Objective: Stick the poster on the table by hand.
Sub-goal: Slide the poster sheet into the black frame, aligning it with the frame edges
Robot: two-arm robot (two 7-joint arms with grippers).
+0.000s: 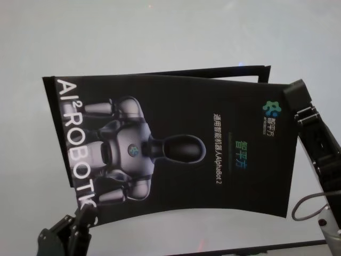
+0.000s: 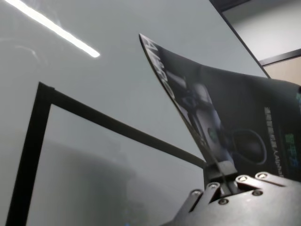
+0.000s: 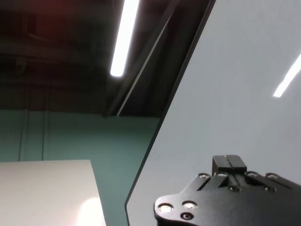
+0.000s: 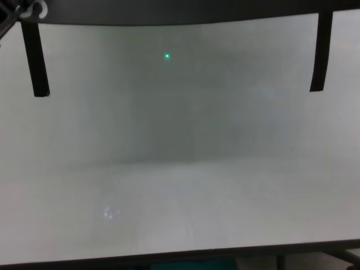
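Note:
The poster (image 1: 176,149) is a black glossy sheet with a silver-grey robot and white lettering. It hangs bowed above the table (image 1: 160,32). My left gripper (image 1: 85,213) is shut on its near left corner. In the left wrist view the fingertips (image 2: 221,176) pinch the poster (image 2: 225,108) at its edge, over the table (image 2: 117,70). My right gripper (image 1: 292,90) sits at the poster's far right corner. Its fingers (image 3: 229,162) are pressed together in the right wrist view, where the sheet itself does not show.
Narrow black tape lines (image 2: 117,127) mark a rectangle on the table, and one corner (image 1: 264,72) shows past the poster. The chest view has two tape strips (image 4: 35,59) (image 4: 319,53) and the table's dark front edge (image 4: 169,260).

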